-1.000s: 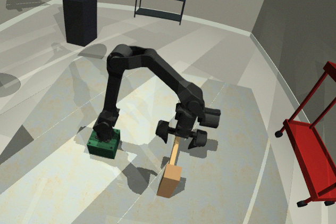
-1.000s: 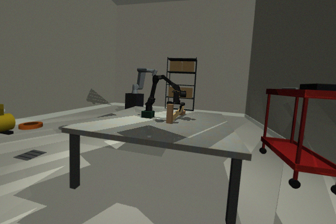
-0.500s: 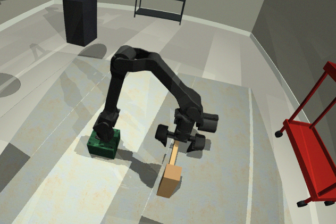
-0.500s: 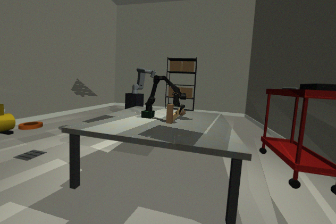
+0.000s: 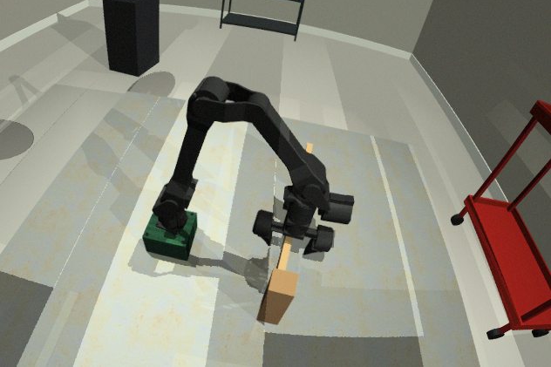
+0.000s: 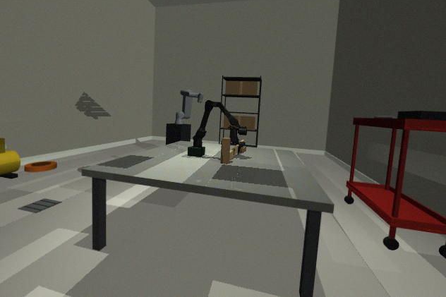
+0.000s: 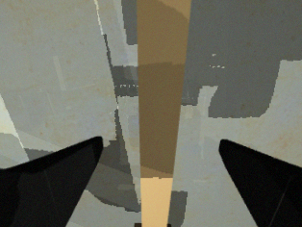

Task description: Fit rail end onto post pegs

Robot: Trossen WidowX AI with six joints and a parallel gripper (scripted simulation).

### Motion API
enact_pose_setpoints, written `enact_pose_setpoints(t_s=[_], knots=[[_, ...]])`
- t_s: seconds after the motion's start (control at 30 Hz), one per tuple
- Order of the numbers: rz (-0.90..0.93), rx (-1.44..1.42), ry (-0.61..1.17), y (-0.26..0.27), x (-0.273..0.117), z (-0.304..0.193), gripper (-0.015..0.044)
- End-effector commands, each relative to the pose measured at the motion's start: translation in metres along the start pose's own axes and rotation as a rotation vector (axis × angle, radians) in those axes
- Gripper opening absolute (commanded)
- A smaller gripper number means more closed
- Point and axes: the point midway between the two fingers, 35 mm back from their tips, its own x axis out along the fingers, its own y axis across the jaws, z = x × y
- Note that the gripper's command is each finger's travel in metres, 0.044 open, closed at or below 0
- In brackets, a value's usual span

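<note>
The wooden post (image 5: 283,282) (image 6: 225,150) stands upright on the table. The long pale rail (image 5: 284,257) (image 7: 160,115) runs back from behind it, beneath the arm. In the exterior view the rail looks lower near the post and higher farther back. My gripper (image 5: 288,247) (image 7: 161,143) is open and empty, pointing down above the rail. In the wrist view the rail passes between the spread fingertips, with space on both sides. The pegs, the holes and the rail's near end are hidden. The arm covers the bracket and footboard block in the top view.
The arm's green base block (image 5: 170,235) (image 6: 196,151) stands left of the rail. The grey table (image 6: 201,188) has its front edge in front of the post. A red cart (image 5: 512,261) (image 6: 389,199) stands on the floor at the right. A shelf (image 5: 262,23) stands far behind.
</note>
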Motion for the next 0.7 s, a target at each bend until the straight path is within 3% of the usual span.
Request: enact_pose_setpoints(t_s=[0.0, 0.27, 0.67], knots=[[0.005, 0.003, 0.004, 0.0022, 0.0087, -0.0009, 0.0440], [0.005, 0.003, 0.004, 0.0036, 0.0187, -0.0011, 0.0440], [0.005, 0.003, 0.004, 0.0036, 0.0187, -0.0011, 0.0125]])
